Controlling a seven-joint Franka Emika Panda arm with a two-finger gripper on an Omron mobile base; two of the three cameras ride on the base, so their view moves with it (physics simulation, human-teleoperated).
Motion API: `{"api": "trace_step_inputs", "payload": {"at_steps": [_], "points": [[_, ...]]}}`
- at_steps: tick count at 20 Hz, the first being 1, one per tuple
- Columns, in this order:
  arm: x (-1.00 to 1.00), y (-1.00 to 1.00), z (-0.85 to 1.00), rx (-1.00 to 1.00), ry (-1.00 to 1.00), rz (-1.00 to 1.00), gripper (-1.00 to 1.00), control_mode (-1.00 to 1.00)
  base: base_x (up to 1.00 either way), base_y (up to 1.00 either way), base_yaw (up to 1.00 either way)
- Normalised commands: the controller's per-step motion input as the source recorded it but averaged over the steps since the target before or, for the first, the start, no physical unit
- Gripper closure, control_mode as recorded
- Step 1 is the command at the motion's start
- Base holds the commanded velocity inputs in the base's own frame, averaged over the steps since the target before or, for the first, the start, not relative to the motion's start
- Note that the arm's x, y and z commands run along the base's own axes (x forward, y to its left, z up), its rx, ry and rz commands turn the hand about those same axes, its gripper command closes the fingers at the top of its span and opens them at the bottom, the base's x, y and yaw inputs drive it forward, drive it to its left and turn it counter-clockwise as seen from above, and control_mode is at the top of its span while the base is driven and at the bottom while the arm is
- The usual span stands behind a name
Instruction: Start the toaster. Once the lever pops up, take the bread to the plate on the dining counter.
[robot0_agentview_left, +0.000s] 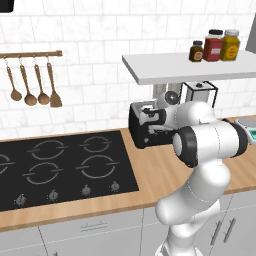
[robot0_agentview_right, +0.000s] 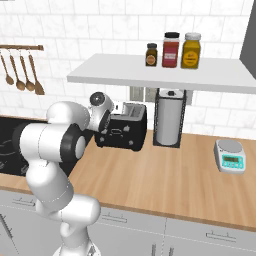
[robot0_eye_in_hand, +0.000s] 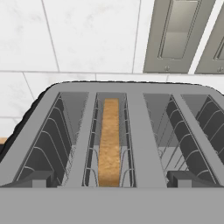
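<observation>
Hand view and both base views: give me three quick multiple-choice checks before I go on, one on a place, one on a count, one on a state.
1. The tan bread slice sits:
A. in a slot of the black boxy toaster
B. on the wood worktop
C. on the shelf

2. Jars on the white wall shelf:
A. two
B. three
C. five

3. The gripper is:
A. shut on bread
B. shut on a spoon
C. open

Answers: 1 A, the hand view shows the slice edge-on between the slot wires. 2 B, three jars stand side by side. 3 C, nothing held above the toaster.
</observation>
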Motion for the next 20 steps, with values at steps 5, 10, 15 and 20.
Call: {"api": "trace_step_inputs", "payload": {"at_steps": [5,10,15,20], "points": [[0.0,0.0,0.0,0.0,0.0,0.0,-1.0,-1.0,0.0,0.0,0.0],[0.0,0.0,0.0,0.0,0.0,0.0,-1.0,-1.0,0.0,0.0,0.0],[0.0,0.0,0.0,0.0,0.0,0.0,-1.0,-1.0,0.0,0.0,0.0],[0.0,0.0,0.0,0.0,0.0,0.0,-1.0,-1.0,0.0,0.0,0.0]]}}
